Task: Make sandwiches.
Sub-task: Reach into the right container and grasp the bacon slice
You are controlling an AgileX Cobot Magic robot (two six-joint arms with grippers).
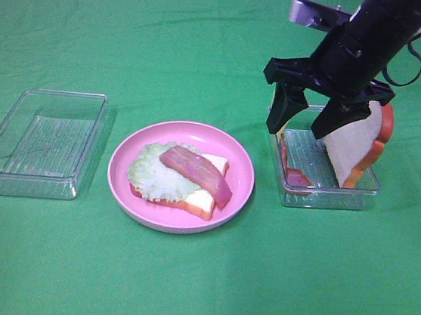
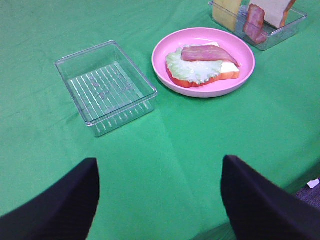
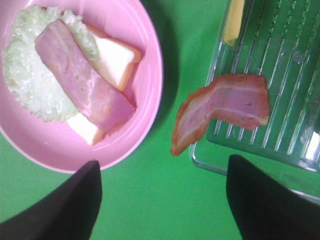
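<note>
Exterior high view: the right gripper (image 1: 306, 123) hangs over the right clear tray (image 1: 327, 199), jaws spread wide and holding nothing. In that tray a bread slice (image 1: 352, 151) leans upright, a bacon strip (image 3: 225, 107) drapes over the rim, and a cheese square (image 3: 232, 22) lies farther in. Beside the tray, the pink plate (image 1: 187, 227) carries the sandwich (image 1: 185, 177): bread, lettuce, bacon on top. The left gripper (image 2: 160, 200), likewise spread and holding nothing, sits well back from the other clear tray (image 2: 122, 117)

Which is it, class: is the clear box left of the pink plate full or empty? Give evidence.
Empty. The clear box shows only its bare ribbed floor in the high and left wrist views; nothing lies inside.
</note>
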